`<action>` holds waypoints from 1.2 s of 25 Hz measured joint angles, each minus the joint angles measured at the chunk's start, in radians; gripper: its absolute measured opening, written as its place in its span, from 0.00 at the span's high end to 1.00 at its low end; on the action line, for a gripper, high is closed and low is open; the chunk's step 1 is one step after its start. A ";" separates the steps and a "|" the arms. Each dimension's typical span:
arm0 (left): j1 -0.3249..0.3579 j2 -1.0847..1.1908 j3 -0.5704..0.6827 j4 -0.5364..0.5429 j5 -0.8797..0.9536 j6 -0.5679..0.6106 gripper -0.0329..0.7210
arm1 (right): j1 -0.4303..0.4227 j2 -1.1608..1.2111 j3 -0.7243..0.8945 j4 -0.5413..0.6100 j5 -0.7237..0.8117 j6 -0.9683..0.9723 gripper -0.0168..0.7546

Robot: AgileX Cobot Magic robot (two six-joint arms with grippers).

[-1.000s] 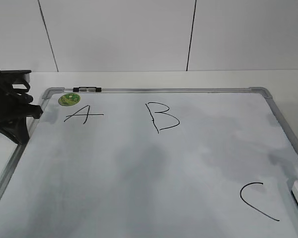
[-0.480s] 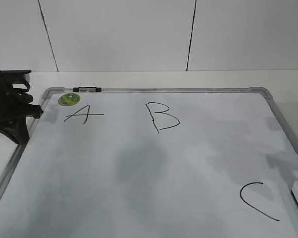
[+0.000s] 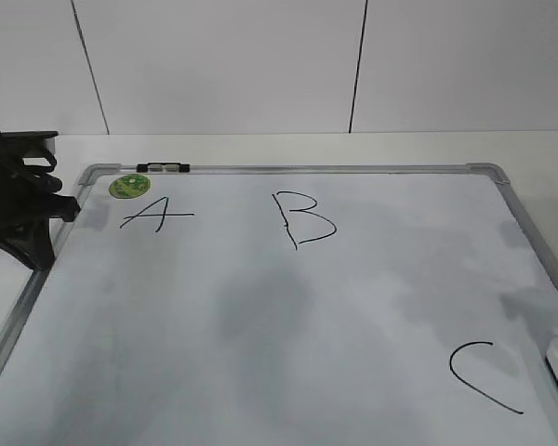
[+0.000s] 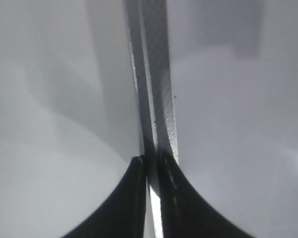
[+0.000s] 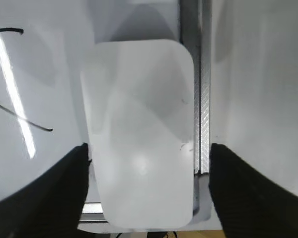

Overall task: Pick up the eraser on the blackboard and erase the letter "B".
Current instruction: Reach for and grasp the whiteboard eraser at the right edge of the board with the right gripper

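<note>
The eraser [image 5: 141, 134] is lying on the whiteboard [image 3: 260, 316], just beside its right frame near the "C" [image 3: 484, 376]. The right gripper [image 5: 148, 186] is straddling it, released. Probably light, stiff and slick; its long sides suit gripping. The left gripper [image 4: 149, 171] is clenched, empty.

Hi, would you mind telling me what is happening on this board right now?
The right tool is open, its fingers straddling the eraser, which lies by the right frame of the board; it has not closed on it yet. The left tool is shut, idle over the left frame. The B is untouched, between the A and the C.
</note>
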 joint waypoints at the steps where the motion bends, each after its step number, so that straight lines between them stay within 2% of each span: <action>1: 0.000 0.000 0.000 0.000 0.000 0.000 0.92 | 0.000 -0.013 0.016 0.000 -0.015 0.000 0.20; 7: 0.001 0.000 0.000 -0.002 0.000 0.000 0.92 | 0.000 -0.094 0.077 0.002 -0.056 -0.022 0.21; 21: 0.001 0.000 0.000 -0.003 0.001 0.000 0.92 | 0.000 -0.108 0.079 0.023 -0.067 -0.046 0.21; 25: 0.001 0.000 0.000 -0.003 0.001 0.000 0.92 | 0.000 -0.099 0.079 0.032 -0.067 -0.060 0.13; 30: 0.001 0.000 0.000 -0.003 0.001 0.000 0.92 | 0.000 -0.054 0.079 0.035 -0.067 -0.073 0.11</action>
